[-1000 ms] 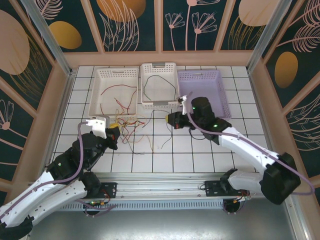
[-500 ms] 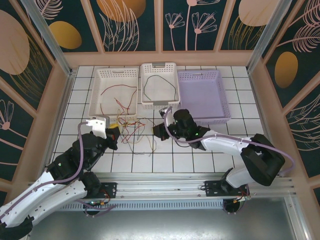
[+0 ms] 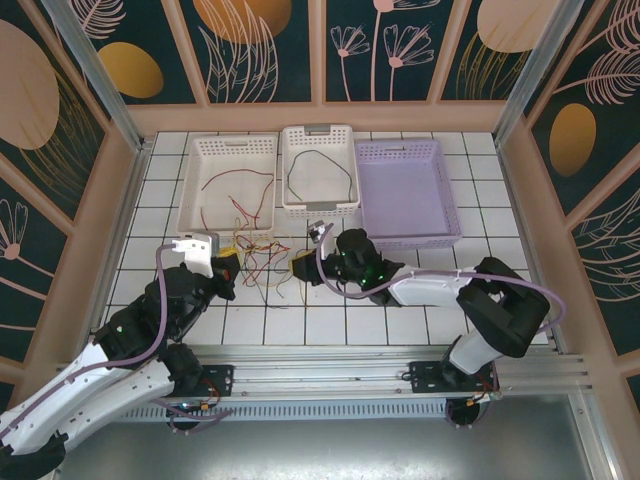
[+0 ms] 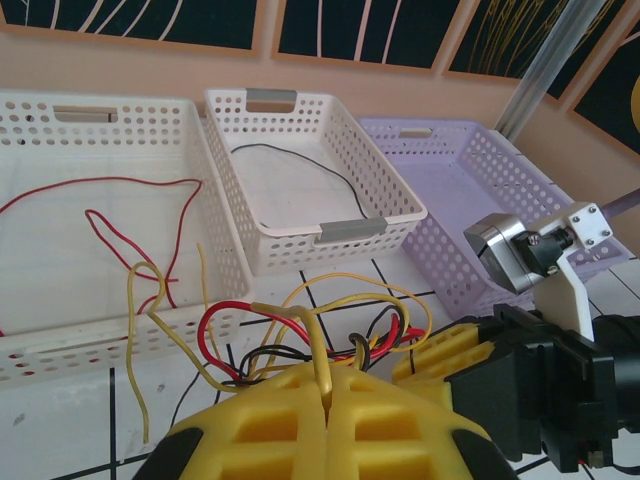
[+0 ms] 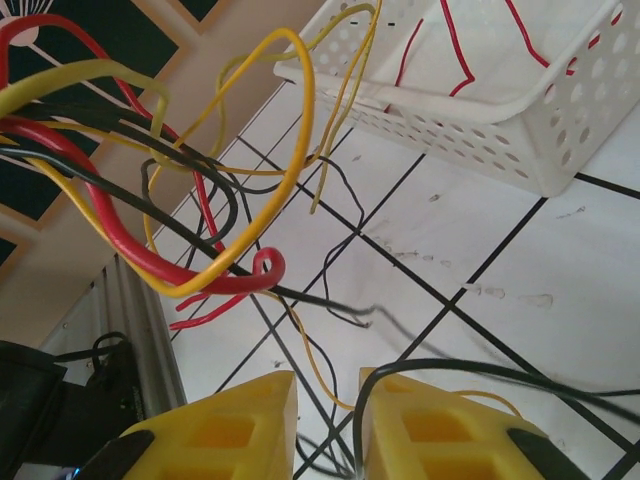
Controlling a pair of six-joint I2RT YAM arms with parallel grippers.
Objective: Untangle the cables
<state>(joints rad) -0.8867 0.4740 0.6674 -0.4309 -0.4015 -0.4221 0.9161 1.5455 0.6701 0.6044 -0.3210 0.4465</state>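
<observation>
Your right gripper (image 3: pixel 303 266), jaws narrowly apart and holding nothing, sits at the cable tangle (image 3: pixel 265 262) on the tiles (image 3: pixel 270 320); left gripper (image 3: pixel 228 268) pinches a yellow cable (image 4: pixel 318 345). Red cable (image 4: pixel 120 180) and black cable (image 4: pixel 272 146) lie sorted in white baskets (image 4: pixel 60 335), most untangling left

Red, yellow, black cables (image 3: pixel 262 262); lilac basket (image 3: pixel 400 150)

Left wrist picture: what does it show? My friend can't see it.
The left gripper, yellow, is shut on a yellow cable rising from a tangle of red, yellow and black cables. Behind it stand a left white basket holding a red cable, a middle white basket holding a black cable, and a purple basket.
</observation>
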